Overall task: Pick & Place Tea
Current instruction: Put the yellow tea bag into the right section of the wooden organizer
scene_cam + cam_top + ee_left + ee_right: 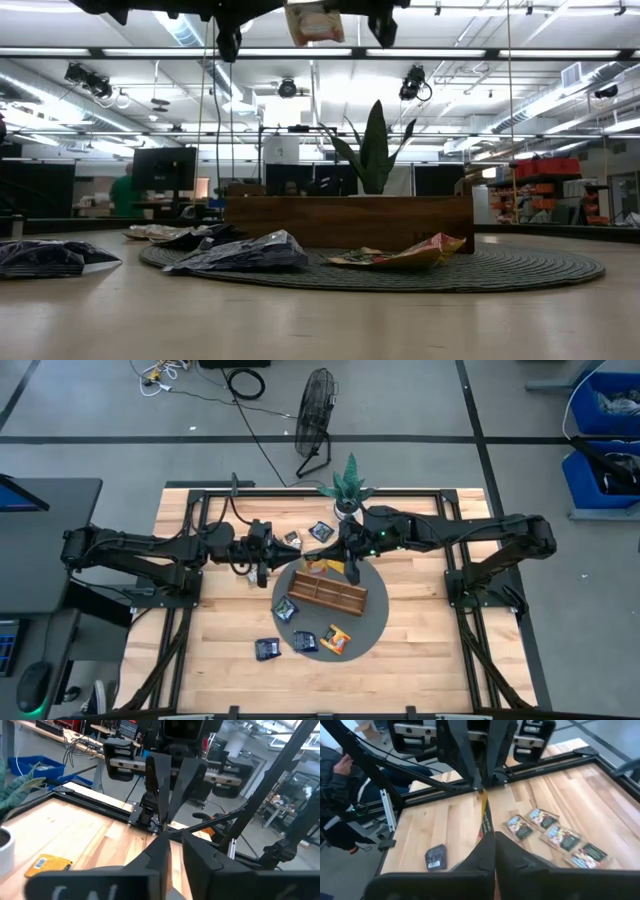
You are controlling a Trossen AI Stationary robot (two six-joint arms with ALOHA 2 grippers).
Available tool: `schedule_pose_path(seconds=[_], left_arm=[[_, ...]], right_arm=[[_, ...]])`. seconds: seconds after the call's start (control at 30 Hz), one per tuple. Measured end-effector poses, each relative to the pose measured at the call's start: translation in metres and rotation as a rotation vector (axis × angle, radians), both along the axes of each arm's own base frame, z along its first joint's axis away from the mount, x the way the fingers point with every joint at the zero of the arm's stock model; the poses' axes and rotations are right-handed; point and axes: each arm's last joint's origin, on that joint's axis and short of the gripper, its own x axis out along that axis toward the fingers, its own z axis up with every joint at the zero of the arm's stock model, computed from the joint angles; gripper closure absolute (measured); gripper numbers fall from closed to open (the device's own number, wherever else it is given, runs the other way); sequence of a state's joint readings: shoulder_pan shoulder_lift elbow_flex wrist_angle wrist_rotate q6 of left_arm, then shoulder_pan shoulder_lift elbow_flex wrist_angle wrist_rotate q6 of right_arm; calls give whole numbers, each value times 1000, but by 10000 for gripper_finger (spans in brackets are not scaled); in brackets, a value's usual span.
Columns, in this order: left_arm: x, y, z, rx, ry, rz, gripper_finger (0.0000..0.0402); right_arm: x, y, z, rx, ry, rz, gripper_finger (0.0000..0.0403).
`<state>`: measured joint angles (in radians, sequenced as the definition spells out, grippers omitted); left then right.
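Overhead, striplights (pixel 120 52) — below, pale wooden table (pixel 230 680).

Tray (pixel 327 594) sits on mat (pixel 372 628) mid-bench (pixel 200 660), plant (pixel 348 485) behind it. Two sachets (pixel 321 641) on mat's front edge, another sachet (pixel 267 649) just left, off mat.

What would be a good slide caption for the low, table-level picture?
Seen from tabletop height: tea sachets scattered around a wooden tray on a round mat, one pale sachet dangling overhead.
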<state>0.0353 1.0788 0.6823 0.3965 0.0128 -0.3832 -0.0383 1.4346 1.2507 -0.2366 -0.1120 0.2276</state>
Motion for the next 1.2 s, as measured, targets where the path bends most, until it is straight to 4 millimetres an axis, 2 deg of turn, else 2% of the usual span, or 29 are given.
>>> schedule_pose_path(seconds=[0.23, 0.47, 0.57, 0.93, 1.2], left_arm=[[-9, 5, 9, 3, -40, 25, 280], [-24, 12, 19, 15, -63, 60, 260], [-30, 14, 20, 28, -40, 78, 260], [-41, 17, 21, 21, -3, 105, 259], [-42, 17, 21, -17, -6, 132, 259]], right_arm=[[-21, 8, 6, -43, 7, -68, 402], [-44, 24, 1, -70, -57, -159, 402], [-55, 32, -10, -59, -66, -191, 403], [-98, 55, -70, 27, -97, -299, 403], [-108, 62, -109, 26, -49, -285, 403]])
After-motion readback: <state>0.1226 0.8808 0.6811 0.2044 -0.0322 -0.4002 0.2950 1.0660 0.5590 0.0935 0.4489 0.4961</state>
